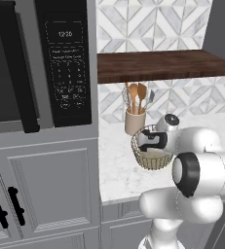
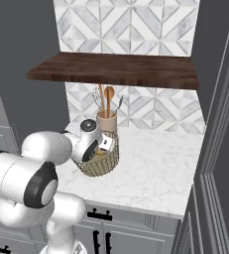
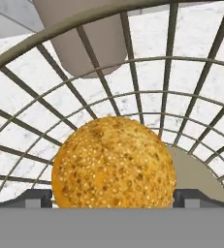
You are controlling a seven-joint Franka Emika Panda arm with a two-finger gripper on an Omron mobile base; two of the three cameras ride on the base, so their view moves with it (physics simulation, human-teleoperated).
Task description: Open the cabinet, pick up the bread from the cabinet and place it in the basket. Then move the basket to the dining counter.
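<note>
The bread (image 3: 113, 164), a round golden seeded bun, sits low inside the wire basket (image 3: 84, 19) and almost touches its floor. My gripper (image 3: 113, 197) has a dark fingertip pressed against each side of the bun, so it is shut on it. From the base cameras the hand (image 1: 150, 142) reaches down into the tan mesh basket (image 1: 152, 158), which stands on the white marble counter (image 1: 119, 175). In the right base view the hand (image 2: 102, 146) hides only part of the bun inside the basket (image 2: 97, 163).
A beige cup of wooden spoons (image 1: 134, 121) stands just behind the basket. A dark wooden shelf (image 1: 162, 65) hangs over the counter. To the left are a black microwave (image 1: 36, 63) and grey cabinet doors (image 1: 46, 189). A grey wall (image 2: 220, 149) borders the counter's right.
</note>
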